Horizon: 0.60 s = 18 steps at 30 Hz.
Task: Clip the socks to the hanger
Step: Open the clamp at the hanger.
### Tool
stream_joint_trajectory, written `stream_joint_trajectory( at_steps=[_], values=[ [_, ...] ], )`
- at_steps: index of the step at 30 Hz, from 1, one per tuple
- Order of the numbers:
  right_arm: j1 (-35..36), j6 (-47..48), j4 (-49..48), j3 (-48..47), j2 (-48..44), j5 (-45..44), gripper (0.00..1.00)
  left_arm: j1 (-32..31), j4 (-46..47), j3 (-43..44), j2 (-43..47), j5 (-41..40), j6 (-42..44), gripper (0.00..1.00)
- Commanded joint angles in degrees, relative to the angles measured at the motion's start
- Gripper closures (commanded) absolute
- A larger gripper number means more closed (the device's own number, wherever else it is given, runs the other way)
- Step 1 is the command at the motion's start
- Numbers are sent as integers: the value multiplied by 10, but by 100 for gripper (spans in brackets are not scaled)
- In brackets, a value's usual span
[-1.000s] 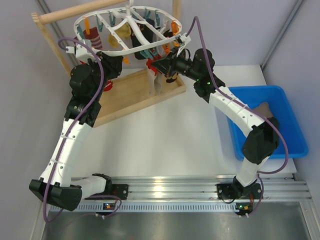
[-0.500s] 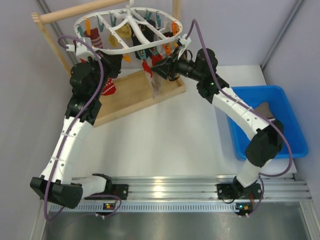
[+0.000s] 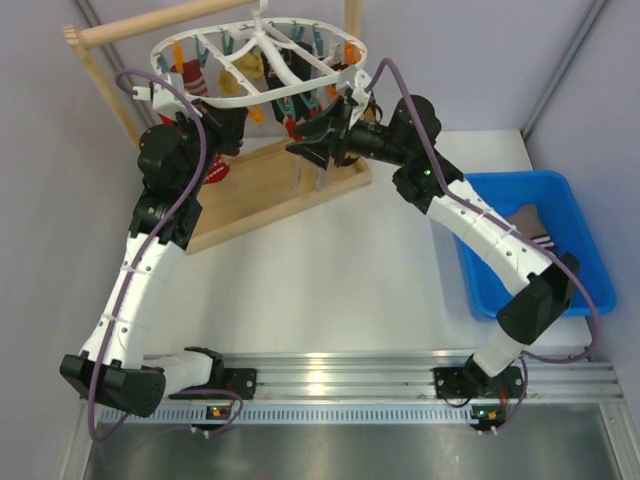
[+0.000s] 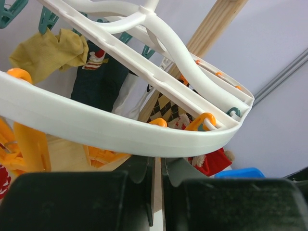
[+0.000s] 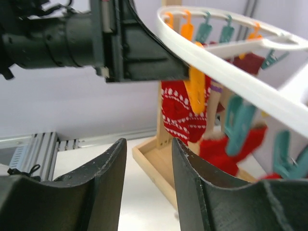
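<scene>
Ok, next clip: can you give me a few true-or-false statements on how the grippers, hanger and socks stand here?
1. The right gripper is open and empty. True.
2. The blue bin holds nothing. False: a tan sock lies in it.
3. The left gripper is wide open. False: it is shut, right under the rim of the hanger.
4. A red patterned sock hangs under the hanger. True.
5. The hanger lies on the table. False: it hangs up at the wooden frame.
</scene>
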<state>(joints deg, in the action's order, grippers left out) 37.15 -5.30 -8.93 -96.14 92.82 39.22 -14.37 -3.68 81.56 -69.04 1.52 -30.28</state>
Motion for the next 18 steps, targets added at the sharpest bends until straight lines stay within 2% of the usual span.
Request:
stream_joint_trajectory(
  at_steps=[1,7,14,18],
  values=[
    [31,20,-40,-63,29,10,58,0,25,19,0,31,2,100],
    [49,28,-70,-99,97,-43,55,0,25,17,4,46,7,100],
    [50,49,-96,-108,129,-81,48,0,29,9,10,66,15,100],
    [50,49,-101,-118,137,-93,48,0,31,7,14,80,26,100]
  ],
)
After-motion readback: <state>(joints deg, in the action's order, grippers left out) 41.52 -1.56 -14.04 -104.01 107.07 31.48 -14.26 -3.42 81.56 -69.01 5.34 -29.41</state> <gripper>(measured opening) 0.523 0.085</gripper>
